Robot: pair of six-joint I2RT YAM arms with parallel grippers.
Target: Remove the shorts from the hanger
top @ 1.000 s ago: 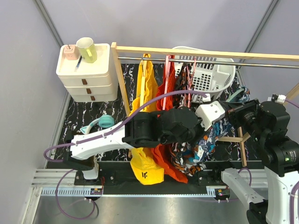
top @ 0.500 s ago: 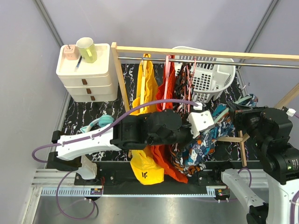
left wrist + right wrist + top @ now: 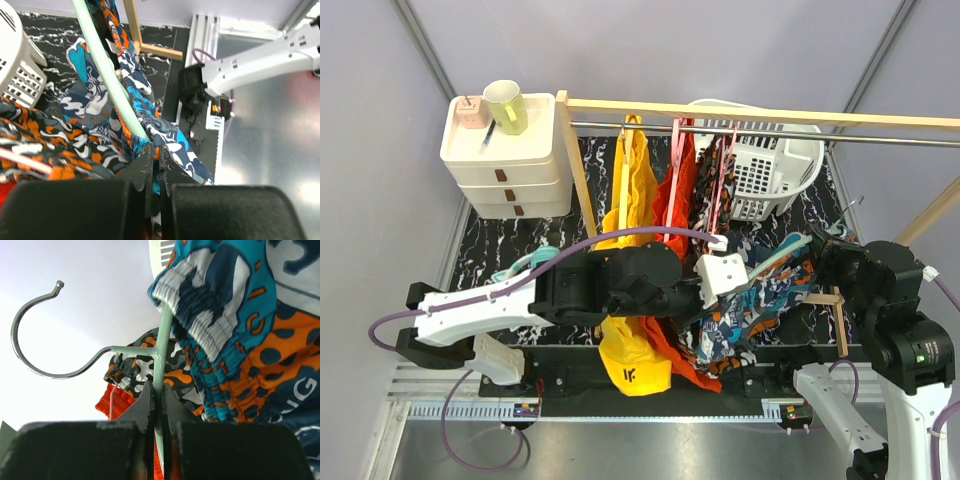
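Near right over the tabletop, off the rail: blue/teal shorts, draped on a mint hanger. Left hand clenched on their waistband, right where the hanger bar runs under the fabric. Right hand clenched on the hanger's arm, beside the hook's stem. Hanger's arm in plain view between the hands. Dark grey shorts just beside, cut off at the frame edge.
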